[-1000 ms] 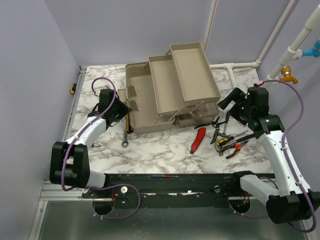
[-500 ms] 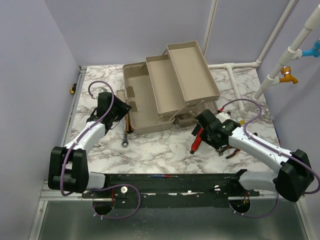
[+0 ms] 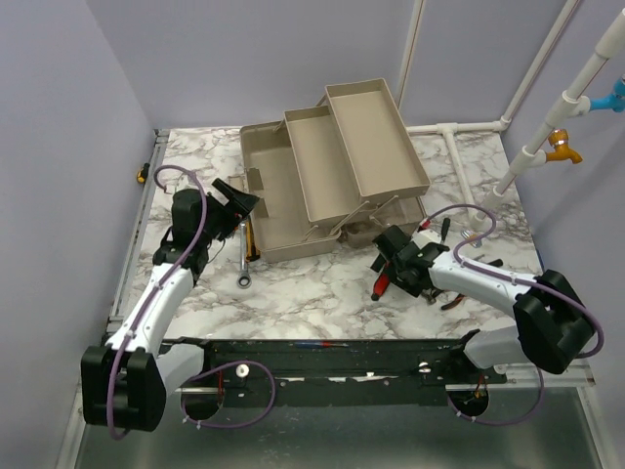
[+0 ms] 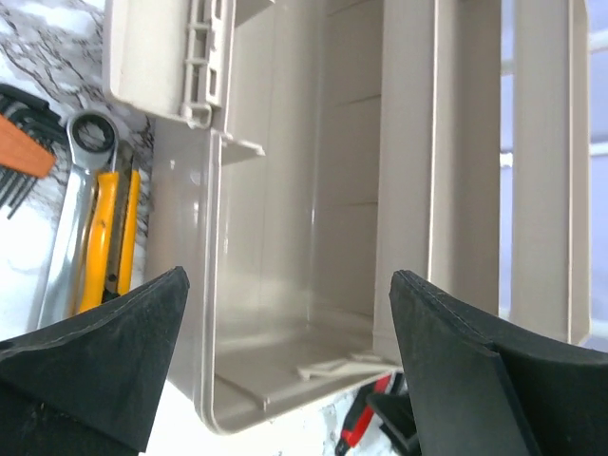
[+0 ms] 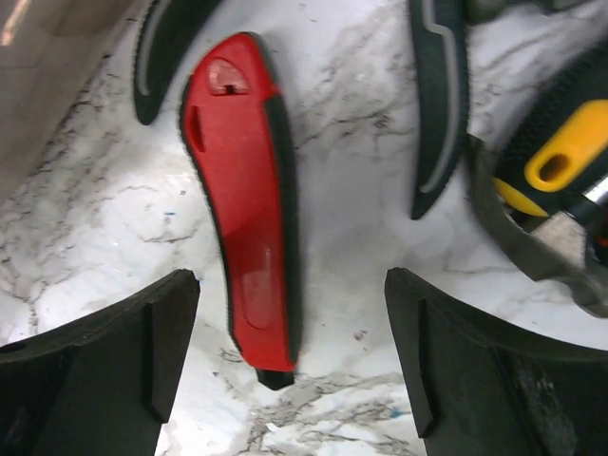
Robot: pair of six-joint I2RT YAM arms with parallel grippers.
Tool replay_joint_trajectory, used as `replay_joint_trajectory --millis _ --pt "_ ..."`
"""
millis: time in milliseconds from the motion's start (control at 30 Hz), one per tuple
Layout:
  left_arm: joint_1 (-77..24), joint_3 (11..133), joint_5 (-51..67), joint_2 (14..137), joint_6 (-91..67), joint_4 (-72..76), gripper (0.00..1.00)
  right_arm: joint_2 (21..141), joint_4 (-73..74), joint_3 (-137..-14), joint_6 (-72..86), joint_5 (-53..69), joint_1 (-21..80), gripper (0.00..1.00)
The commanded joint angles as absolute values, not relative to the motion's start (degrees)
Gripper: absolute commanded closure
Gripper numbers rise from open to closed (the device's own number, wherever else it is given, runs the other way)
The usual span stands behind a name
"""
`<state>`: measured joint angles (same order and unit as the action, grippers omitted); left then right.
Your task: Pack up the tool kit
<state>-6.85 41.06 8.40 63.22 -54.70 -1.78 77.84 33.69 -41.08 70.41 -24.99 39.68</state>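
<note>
Now that the left jaws have opened, open right jaws straddle the red cutter (image 5: 242, 190).

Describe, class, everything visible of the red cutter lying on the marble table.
The red cutter is a curved tool with a red plastic-looking body, a black strip along one edge and a black tip at one end. A raised tab and a slot sit near the other end. It lies flat on the marble table, before the beige toolbox, between the right gripper's open fingers, which do not touch it.
</note>
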Motion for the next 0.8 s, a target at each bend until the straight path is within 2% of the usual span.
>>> replay_joint_trajectory --millis 0,133,233,333,367,467,533,700,767 --pt "-6.7 36.36 13.6 56.24 -53.59 -4.65 0.11 79.81 26.72 -40.61 68.51 -26.15 40.38 0.14" --pt "-6.69 36.59 14.06 50.98 -49.03 -10.62 0.11 80.89 27.01 -40.39 67.79 -26.68 40.38 0.23" --pt "-6.68 37.12 14.19 47.72 -46.2 -16.85 0.11 81.01 27.68 -40.57 66.72 -27.26 40.38 0.37" --pt "-6.68 37.89 15.09 44.25 -42.88 -22.33 0.11 81.72 29.35 -41.63 65.36 -27.7 40.42 0.58" --pt "-6.69 38.14 15.31 43.16 -41.38 -23.97 0.11 81.97 30.07 -42.11 65.02 -27.98 40.39 0.61" --pt "-6.68 39.86 15.65 40.26 -37.13 -28.8 0.11 81.97 32.72 -43.9 63.12 -28.43 40.43 0.86" --pt "-6.6 41.63 16.31 39.12 -34.81 -31.87 0.11 80.65 32.22 -44.3 59.19 -27.0 40.43 0.94" --pt "-6.64 45.55 17.21 38.32 -30.37 -36.91 0.11 73.59 30.18 -42.65 54.68 -23.4 40.38 0.92" --pt "-6.6 46.14 16.42 38.36 -29.46 -37.64 0.11 71.32 28.77 -41.48 53.72 -21.97 40.42 0.76"
